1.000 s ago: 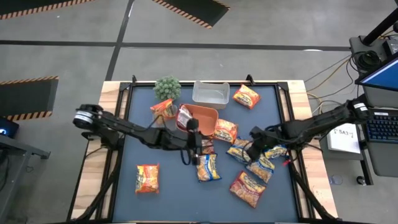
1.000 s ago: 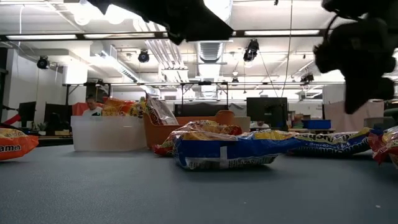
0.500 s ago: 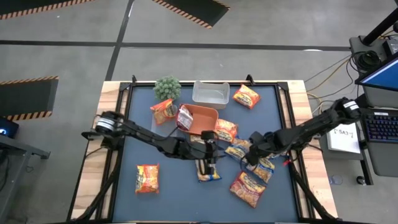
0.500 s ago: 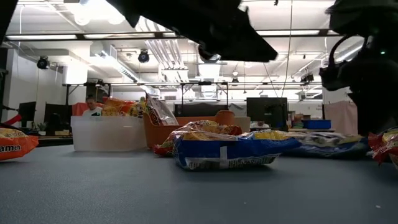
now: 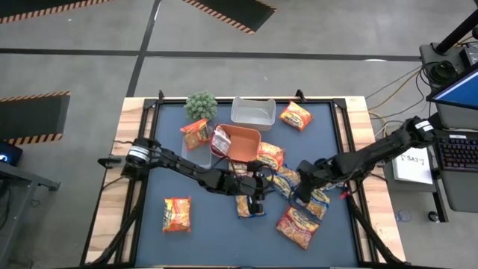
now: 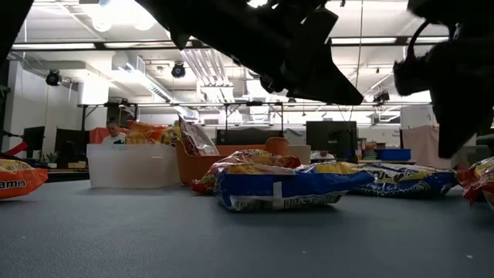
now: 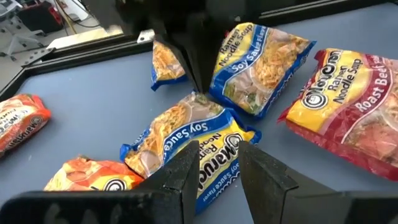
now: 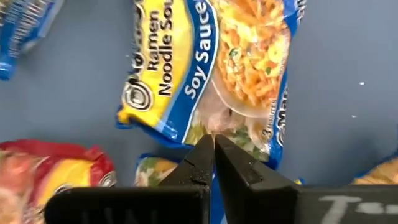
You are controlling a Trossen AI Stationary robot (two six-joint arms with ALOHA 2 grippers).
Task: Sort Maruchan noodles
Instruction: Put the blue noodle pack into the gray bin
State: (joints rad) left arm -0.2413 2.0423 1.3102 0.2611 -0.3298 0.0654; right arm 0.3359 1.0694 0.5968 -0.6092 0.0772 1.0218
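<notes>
Maruchan noodle packets lie flat across the blue mat: blue-and-yellow ones (image 5: pixel 286 181) (image 5: pixel 318 199) in the middle, a red one (image 5: pixel 297 225) near the front, and orange ones (image 5: pixel 177 213) (image 5: pixel 271 155) (image 5: pixel 296 114). My left gripper (image 7: pixel 219 148) hovers open, low over a blue-and-yellow Soy Sauce packet (image 7: pixel 186 134), with nothing between its fingers. My right gripper (image 8: pixel 213 138) is shut and points down at a second Soy Sauce packet (image 8: pixel 211 62). In the left wrist view its tip (image 7: pixel 199 87) stands where the two packets meet. My right gripper points its shut fingertips (image 7: pixel 200 92) steeply down at the end of the farther Soy Sauce packet (image 7: pixel 214 99), coming from the table's right. I cannot tell whether the tips touch the packet or stand just above it.
An orange tray (image 5: pixel 246 147) with a red packet (image 5: pixel 222 140) leaning in it stands behind the middle. Beyond it are a clear tub (image 5: pixel 252 110) and a small green plant (image 5: pixel 200 104). Another orange packet (image 5: pixel 196 132) lies left of the tray. Bare mat shows at front left.
My left gripper has gone from beside the orange tray toward the table's right and near edge and come down over the blue-and-yellow packets, its finger gap unchanged. My right gripper has edged a little toward the near edge, still shut. A blue-and-yellow packet near it has moved a little.
</notes>
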